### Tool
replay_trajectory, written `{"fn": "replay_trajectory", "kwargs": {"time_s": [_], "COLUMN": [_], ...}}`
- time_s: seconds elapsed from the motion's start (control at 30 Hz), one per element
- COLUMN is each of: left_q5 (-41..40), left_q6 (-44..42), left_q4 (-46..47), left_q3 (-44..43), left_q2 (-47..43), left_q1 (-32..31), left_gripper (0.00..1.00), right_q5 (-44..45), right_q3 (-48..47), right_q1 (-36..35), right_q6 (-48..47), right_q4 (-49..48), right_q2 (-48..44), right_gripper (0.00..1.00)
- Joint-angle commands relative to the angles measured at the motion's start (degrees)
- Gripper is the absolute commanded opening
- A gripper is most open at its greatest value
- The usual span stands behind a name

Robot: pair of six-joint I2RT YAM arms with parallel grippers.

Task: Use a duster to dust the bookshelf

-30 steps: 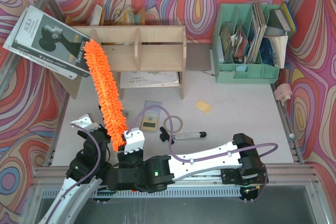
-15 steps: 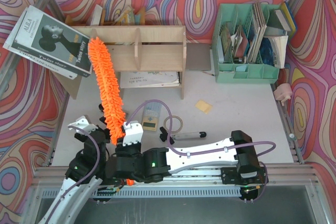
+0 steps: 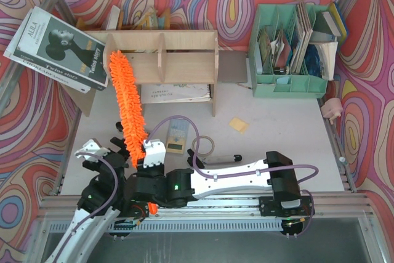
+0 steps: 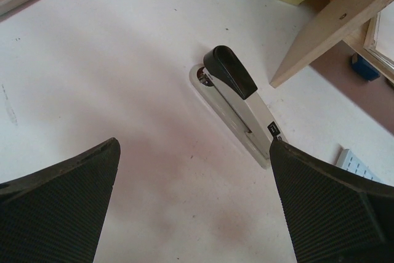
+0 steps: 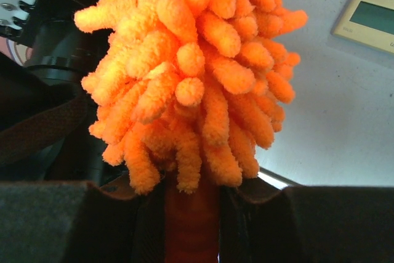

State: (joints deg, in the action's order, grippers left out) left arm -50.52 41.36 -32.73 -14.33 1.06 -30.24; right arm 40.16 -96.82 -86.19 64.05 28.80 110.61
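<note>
Two claws show at the near edge. The right claw (image 5: 192, 223) is closed tight on the slim orange handle of the duster (image 3: 126, 106), just below the fluffy head. That stiff stem looks like the right place to hold, since the microfibre fronds are soft and light and would likely squash or slip.

The left claw (image 4: 194, 152) is spread wide and holds nothing, hovering over a stapler (image 4: 237, 100) on the white worktop (image 3: 277, 146).

From the grip the duster slants up and away to the left. Its tip is at the left end of the bookshelf (image 3: 184, 40), seemingly brushing the front edge of the upper board. Room is tight on that side, where a large magazine (image 3: 58, 47) leans just beside the tip. To the right the shelf's front runs unobstructed, though the upright dividers could snag a sweep. A green file organiser (image 3: 289, 84) stands well apart, far right.
</note>
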Motion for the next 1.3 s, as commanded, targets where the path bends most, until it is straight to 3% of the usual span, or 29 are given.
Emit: {"fn": "replay_trajectory", "kwargs": {"time_s": [0.0, 0.27, 0.6, 1.0, 1.27], "left_q5": [-1.05, 3.1, 3.81, 0.58, -0.16], "left_q6": [-3.5, -14.07, -12.37, -8.52, -7.92], "left_q4": [5.64, 17.47, 14.44, 8.68, 8.16], "left_q3": [2.63, 5.43, 4.5, 2.74, 2.59], "left_q2": [-0.74, -0.11, -0.8, -0.79, -0.77], "left_q1": [-0.1, -0.04, -0.06, -0.07, -0.07], "left_gripper": [0.98, 0.98, 0.98, 0.98, 0.98], "right_q5": [1.54, 3.96, -0.68, 2.58, -3.11], "right_q3": [-2.09, 4.24, 2.57, 1.6, 5.06], "right_q1": [-0.2, -0.21, 2.23, 0.92, 3.66], "right_q6": [-3.38, -4.64, -2.47, -5.95, 5.56], "right_q4": [-4.14, -11.54, -8.1, -11.18, -4.02], "right_q2": [-0.68, -3.6, 0.01, -2.49, -0.81], "right_gripper": [0.0, 0.0, 0.0, 0.0, 0.0]}}
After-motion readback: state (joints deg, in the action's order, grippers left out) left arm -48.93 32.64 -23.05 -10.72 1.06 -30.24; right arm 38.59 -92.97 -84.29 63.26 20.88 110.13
